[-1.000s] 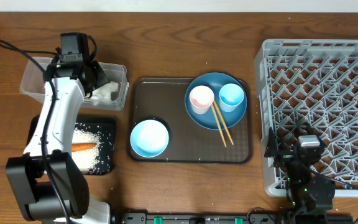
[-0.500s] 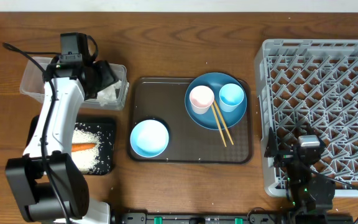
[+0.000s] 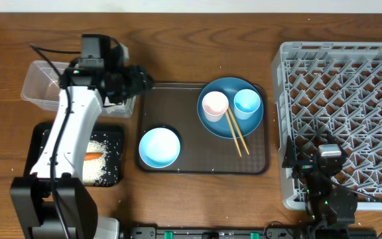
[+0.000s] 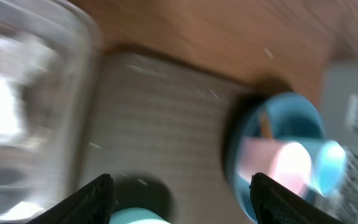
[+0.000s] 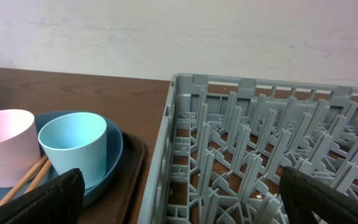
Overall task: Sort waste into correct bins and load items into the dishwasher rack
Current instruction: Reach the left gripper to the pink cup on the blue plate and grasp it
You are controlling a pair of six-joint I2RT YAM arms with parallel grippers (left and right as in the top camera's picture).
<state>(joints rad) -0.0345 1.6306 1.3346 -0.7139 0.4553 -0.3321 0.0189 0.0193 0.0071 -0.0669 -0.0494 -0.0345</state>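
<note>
Rack [image 3: 350, 99] far right — my right gripper [image 5: 179, 199] gapes wide over its near-left corner, empty. Brown tray [image 3: 178, 106] holds blue plate [image 3: 212, 126] carrying cups [image 3: 215, 105] and chopsticks [image 3: 236, 133]. My left gripper [image 4: 182, 196], parted and empty, hovers beside the clear tub [image 3: 42, 83].

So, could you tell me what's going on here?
The left gripper hovers open, empty, between the clear plastic tub and the dark brown serving tray. On that tray sit a round blue plate with pink cup, light blue cup and wooden chopsticks, and a light blue bowl. An orange carrot and white rice lie in the black tray. The right gripper hangs open over the grey rack.
</note>
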